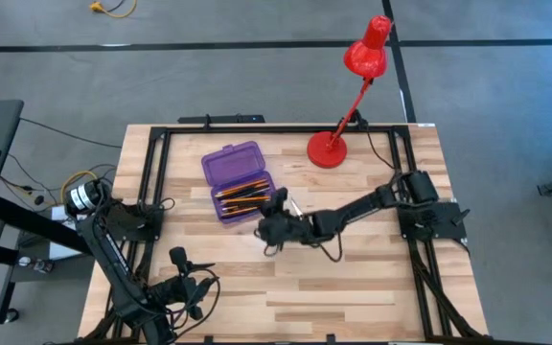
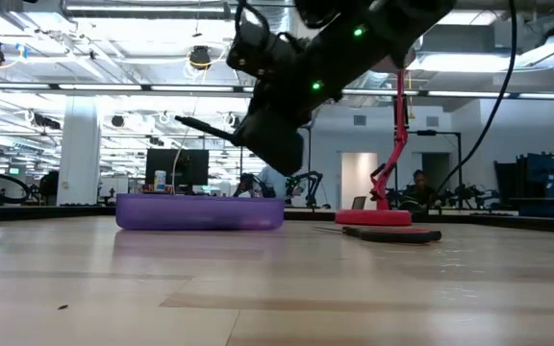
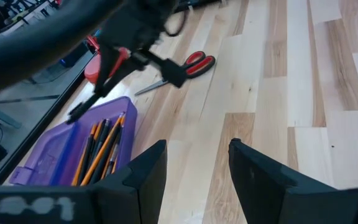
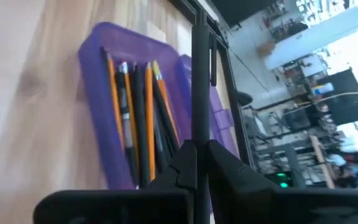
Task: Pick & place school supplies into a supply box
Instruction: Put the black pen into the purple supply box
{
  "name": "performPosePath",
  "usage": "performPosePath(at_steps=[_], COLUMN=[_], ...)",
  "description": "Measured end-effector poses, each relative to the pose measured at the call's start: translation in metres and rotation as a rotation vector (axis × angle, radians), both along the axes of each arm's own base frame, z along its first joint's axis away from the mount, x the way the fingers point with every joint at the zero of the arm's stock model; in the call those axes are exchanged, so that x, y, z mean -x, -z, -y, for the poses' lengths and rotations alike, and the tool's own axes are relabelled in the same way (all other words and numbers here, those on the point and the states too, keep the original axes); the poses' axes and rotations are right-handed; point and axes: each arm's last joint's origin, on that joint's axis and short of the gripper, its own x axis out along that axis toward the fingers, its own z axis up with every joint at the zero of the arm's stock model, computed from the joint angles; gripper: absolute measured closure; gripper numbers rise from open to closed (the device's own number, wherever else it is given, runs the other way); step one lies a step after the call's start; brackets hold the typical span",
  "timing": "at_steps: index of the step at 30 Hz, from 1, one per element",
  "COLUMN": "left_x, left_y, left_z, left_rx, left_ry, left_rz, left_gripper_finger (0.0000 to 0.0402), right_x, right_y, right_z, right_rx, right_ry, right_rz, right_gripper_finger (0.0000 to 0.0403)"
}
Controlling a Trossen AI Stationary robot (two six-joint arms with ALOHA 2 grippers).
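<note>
The purple supply box (image 1: 238,179) lies open on the table's far left part. Its tray holds several orange pencils and black pens (image 4: 135,112). My right gripper (image 1: 274,205) hovers at the tray's right side, shut on a black pen (image 4: 195,81); in the low view that pen (image 2: 205,130) sticks out over the box (image 2: 200,211). Red-handled scissors (image 3: 194,64) lie flat on the wood just right of the box, beside the right arm. My left gripper (image 3: 197,180) waits open at the table's near left, with nothing between its fingers. My right gripper pinches the black pen near one end (image 4: 195,134) between its two fingers. The fingers come from the table's right side, slanting a little downward. The pen runs on ahead of them, along their line, lifted clear above the box's tray.
A red desk lamp (image 1: 364,57) stands on its round base (image 1: 329,150) at the far right of the table. A black frame rail (image 1: 151,172) runs round the table's edges. Bare wood lies in the near middle (image 1: 295,287).
</note>
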Motion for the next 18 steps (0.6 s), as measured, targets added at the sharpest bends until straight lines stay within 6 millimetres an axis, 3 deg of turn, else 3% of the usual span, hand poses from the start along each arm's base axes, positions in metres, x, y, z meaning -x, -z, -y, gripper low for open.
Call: performPosePath(at_steps=[7,18], left_x=[0.0,0.0], left_y=[0.0,0.0], left_z=[0.0,0.0], left_rx=[0.001,0.003], left_ry=[0.0,-0.002], left_rz=[-0.001,0.001], left_gripper_finger=[0.0239,0.0239], right_x=[-0.009,-0.014], right_y=[-0.002,-0.003], right_z=[0.032,0.053], right_rx=[-0.108,-0.191], right_ry=[-0.062,-0.137], right_rz=[0.031,0.051], right_gripper_finger=[0.04,0.0367])
